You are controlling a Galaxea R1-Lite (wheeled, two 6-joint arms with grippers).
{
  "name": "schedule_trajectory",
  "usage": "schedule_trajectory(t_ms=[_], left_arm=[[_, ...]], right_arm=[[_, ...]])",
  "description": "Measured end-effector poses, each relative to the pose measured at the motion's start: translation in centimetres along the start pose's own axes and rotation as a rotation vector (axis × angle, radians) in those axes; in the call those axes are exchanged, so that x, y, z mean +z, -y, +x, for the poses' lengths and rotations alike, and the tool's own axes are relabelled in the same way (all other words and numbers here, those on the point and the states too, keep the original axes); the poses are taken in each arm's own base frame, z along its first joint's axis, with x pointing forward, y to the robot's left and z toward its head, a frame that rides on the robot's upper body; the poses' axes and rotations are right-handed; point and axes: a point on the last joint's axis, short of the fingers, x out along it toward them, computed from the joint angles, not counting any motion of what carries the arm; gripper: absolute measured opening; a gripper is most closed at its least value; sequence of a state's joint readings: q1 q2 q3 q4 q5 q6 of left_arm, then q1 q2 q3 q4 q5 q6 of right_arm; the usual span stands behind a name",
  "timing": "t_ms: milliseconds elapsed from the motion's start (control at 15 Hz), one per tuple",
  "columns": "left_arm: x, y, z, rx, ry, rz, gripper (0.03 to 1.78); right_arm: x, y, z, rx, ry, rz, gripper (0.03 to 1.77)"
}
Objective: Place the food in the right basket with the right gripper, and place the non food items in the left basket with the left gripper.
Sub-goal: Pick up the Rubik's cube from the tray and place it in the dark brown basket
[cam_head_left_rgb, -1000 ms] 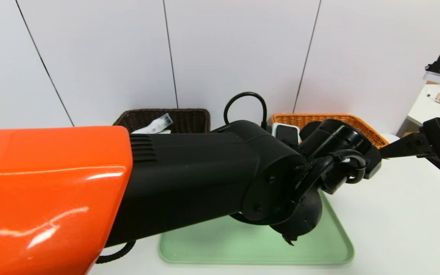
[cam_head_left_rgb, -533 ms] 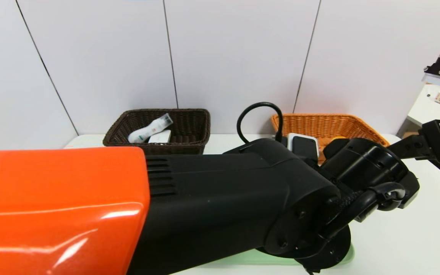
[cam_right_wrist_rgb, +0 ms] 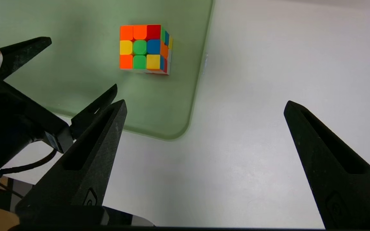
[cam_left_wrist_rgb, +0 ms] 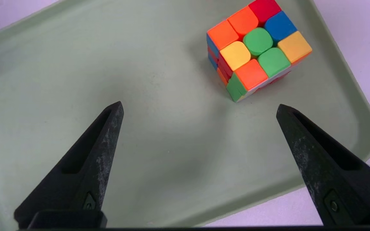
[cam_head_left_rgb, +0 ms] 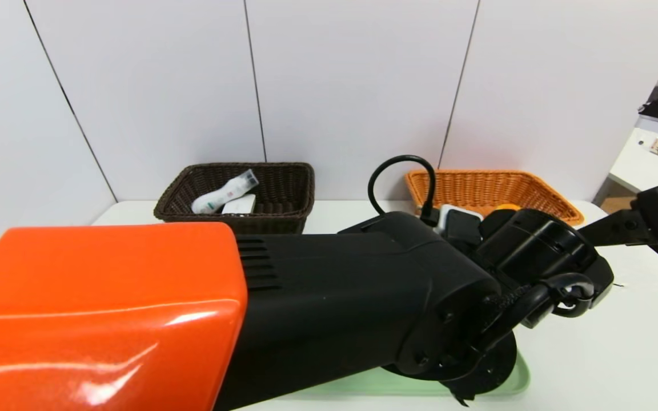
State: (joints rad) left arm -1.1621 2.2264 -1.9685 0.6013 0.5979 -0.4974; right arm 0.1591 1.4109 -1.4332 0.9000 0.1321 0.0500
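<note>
The multicoloured cube [cam_left_wrist_rgb: 257, 51] sits on the pale green tray [cam_left_wrist_rgb: 108, 64], near one rounded corner. My left gripper [cam_left_wrist_rgb: 199, 106] hangs open above the tray, the cube a little beyond its fingertips and nothing between them. The cube [cam_right_wrist_rgb: 143, 48] also shows in the right wrist view. My right gripper [cam_right_wrist_rgb: 206, 103] is open and empty over bare white table beside the tray. The dark brown left basket [cam_head_left_rgb: 283, 188] holds the white bottle [cam_head_left_rgb: 223, 194] and the white case [cam_head_left_rgb: 239, 204]. In the orange-tan right basket [cam_head_left_rgb: 494, 185] an orange-yellow bit of the food [cam_head_left_rgb: 503, 208] peeks over my left wrist.
My thick left forearm [cam_head_left_rgb: 306, 302] fills the front of the head view and hides most of the tray [cam_head_left_rgb: 363, 388]. The right arm [cam_head_left_rgb: 657, 220] reaches in from the right edge. Both baskets stand against the white back wall. A side table [cam_head_left_rgb: 643, 160] stands at far right.
My left arm has shifted slightly sideways over the tray, the right basket still partly hidden. The right gripper has drawn back slightly to the right. Both grippers have stayed open.
</note>
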Motion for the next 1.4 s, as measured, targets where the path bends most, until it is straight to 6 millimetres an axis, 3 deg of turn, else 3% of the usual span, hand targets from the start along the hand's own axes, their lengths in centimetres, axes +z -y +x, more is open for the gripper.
schedule_trajectory(t_ms=[467, 733, 1200, 1400], left_arm=[[2.5, -4.1, -0.5, -0.404, -0.141, 0.087, 1.69], [2.1, -6.3, 0.5, -0.605, -0.153, 0.186, 1.69], [0.5, -9.4, 4.6, -0.908, 0.124, 0.389, 1.69], [0.7, -9.9, 6.0, -0.906, 0.205, 0.422, 1.69]], right_arm=[[-0.5, 0.2, 0.0, -0.006, -0.008, 0.008, 1.69], [-0.6, 0.2, 0.2, -0.008, -0.018, 0.006, 1.69], [-1.1, 0.2, 0.1, -0.006, -0.026, 0.006, 1.7], [-1.6, 0.2, -0.1, -0.007, -0.027, 0.007, 1.7]])
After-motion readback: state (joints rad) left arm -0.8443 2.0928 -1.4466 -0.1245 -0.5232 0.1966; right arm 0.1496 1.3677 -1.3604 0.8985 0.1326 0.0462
